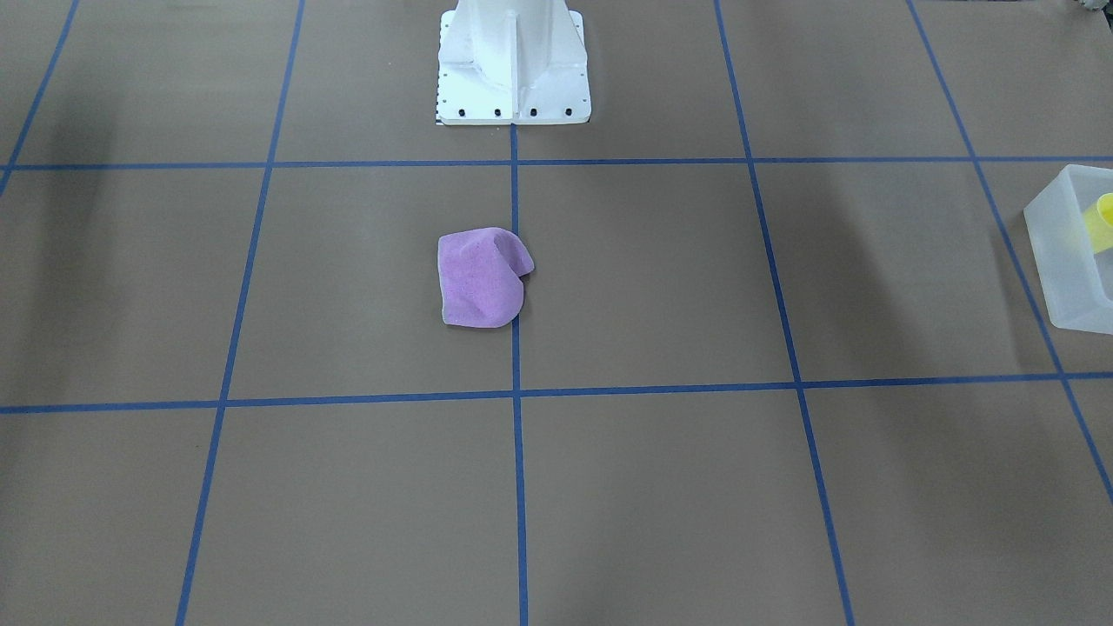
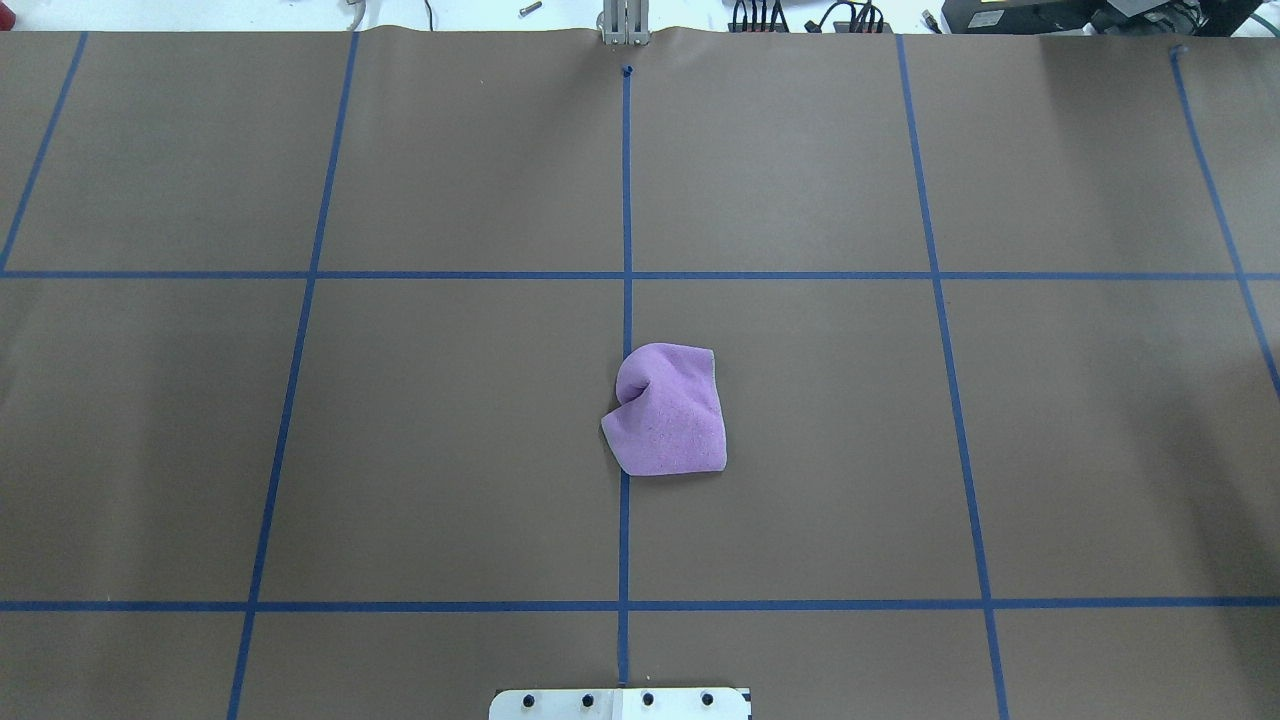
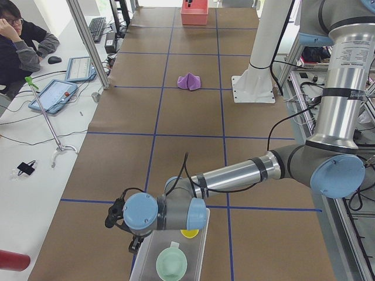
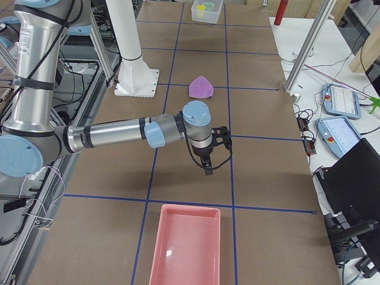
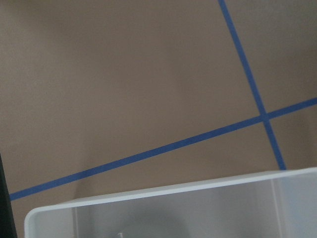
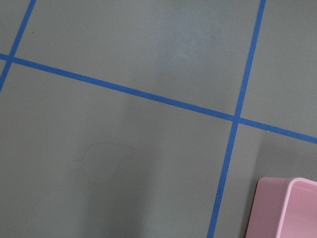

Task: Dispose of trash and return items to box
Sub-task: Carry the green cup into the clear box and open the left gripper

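Note:
The frosted white box (image 3: 146,264) stands at the table's end on my left. In it are the mint-green bowl (image 3: 171,263) and the yellow cup (image 3: 189,233). The box (image 1: 1071,261) and the cup (image 1: 1103,222) also show at the right edge of the front-facing view, and the box rim (image 5: 163,194) fills the bottom of the left wrist view. My left gripper (image 3: 134,244) hangs at the box's near corner; I cannot tell if it is open or shut. My right gripper (image 4: 207,168) hovers over bare table short of the pink tray (image 4: 187,243); I cannot tell its state either.
A crumpled purple cloth (image 2: 668,408) lies at the table's middle, in front of the white post's foot plate. The pink tray's corner (image 6: 285,208) shows in the right wrist view. An operator (image 3: 23,41) sits beside the table with tablets.

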`<action>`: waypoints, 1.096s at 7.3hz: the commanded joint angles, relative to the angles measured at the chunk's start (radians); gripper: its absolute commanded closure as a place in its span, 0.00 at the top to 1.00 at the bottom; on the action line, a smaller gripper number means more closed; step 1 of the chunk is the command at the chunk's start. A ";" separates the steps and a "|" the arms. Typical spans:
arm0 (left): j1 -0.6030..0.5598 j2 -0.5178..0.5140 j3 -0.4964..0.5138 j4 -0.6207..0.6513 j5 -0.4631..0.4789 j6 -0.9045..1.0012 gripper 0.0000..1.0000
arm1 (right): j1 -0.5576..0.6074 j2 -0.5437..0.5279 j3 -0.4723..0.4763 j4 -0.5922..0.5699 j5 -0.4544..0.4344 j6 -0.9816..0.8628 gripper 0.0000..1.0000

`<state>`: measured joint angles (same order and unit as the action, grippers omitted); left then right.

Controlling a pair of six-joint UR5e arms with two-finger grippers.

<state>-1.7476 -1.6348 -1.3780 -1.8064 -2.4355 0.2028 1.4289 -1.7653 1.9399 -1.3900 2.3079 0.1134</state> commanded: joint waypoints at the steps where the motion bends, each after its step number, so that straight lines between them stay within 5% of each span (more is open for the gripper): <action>1: 0.074 0.100 -0.252 0.036 0.001 -0.246 0.99 | -0.078 0.003 0.011 0.120 -0.001 0.235 1.00; 3: 0.100 0.122 -0.314 0.036 0.001 -0.308 0.98 | -0.206 0.099 0.014 0.193 -0.034 0.522 1.00; 5: 0.108 0.125 -0.322 0.036 0.000 -0.316 0.98 | -0.383 0.223 0.017 0.192 -0.163 0.789 1.00; 6: 0.108 0.137 -0.323 0.030 0.001 -0.316 0.99 | -0.513 0.287 0.034 0.149 -0.289 0.907 1.00; 8: 0.108 0.170 -0.352 0.025 0.000 -0.315 0.98 | -0.727 0.495 0.095 -0.119 -0.462 1.108 1.00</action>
<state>-1.6402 -1.4835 -1.7152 -1.7786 -2.4356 -0.1122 0.8349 -1.4103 2.0026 -1.3423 1.9516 1.0864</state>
